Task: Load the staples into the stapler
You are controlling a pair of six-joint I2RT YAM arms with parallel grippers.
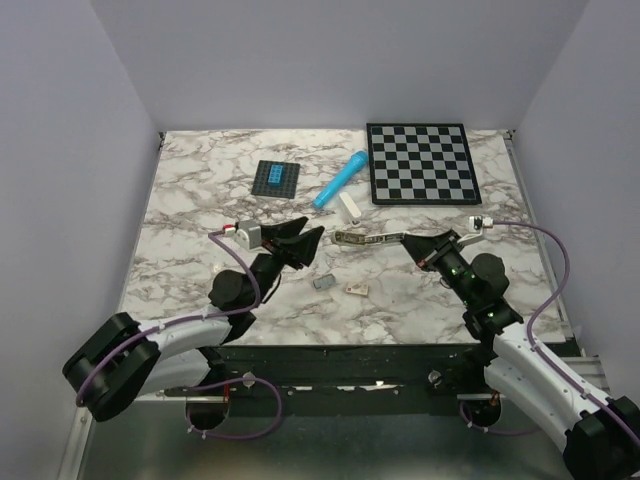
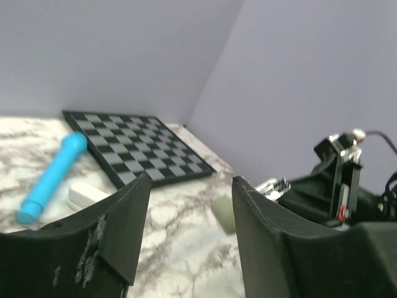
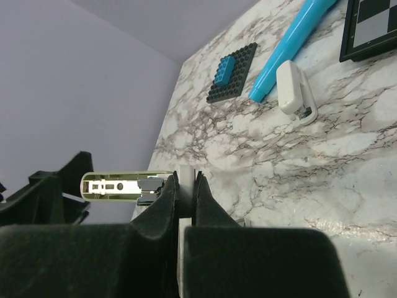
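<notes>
The marble tabletop (image 1: 200, 200) carries a chessboard (image 1: 420, 162) at its far right corner. A dark plate with blue bricks (image 1: 275, 178) lies near the far edge, left of centre. A blue cylinder (image 1: 339, 179) lies slantwise between plate and chessboard, and a small white clip-like piece (image 1: 348, 207) lies just beside its near end.

The right gripper (image 1: 403, 238) is clamped on the stapler (image 1: 362, 239), which it holds level over the middle of the tabletop, pointing at the left arm. The left gripper (image 1: 313, 226) faces the stapler's free end with its jaws apart and nothing between them.

The staples (image 1: 324, 283) lie flat toward the near edge, about midway along it, in front of both grippers. A small cream piece (image 1: 357, 288) lies near them on the right, apart from them.

The right wrist view shows the stapler's metal rail exposed inside its cream shell. The left wrist view shows the empty gap between the left fingers (image 2: 127, 223). The staples show only from overhead.
</notes>
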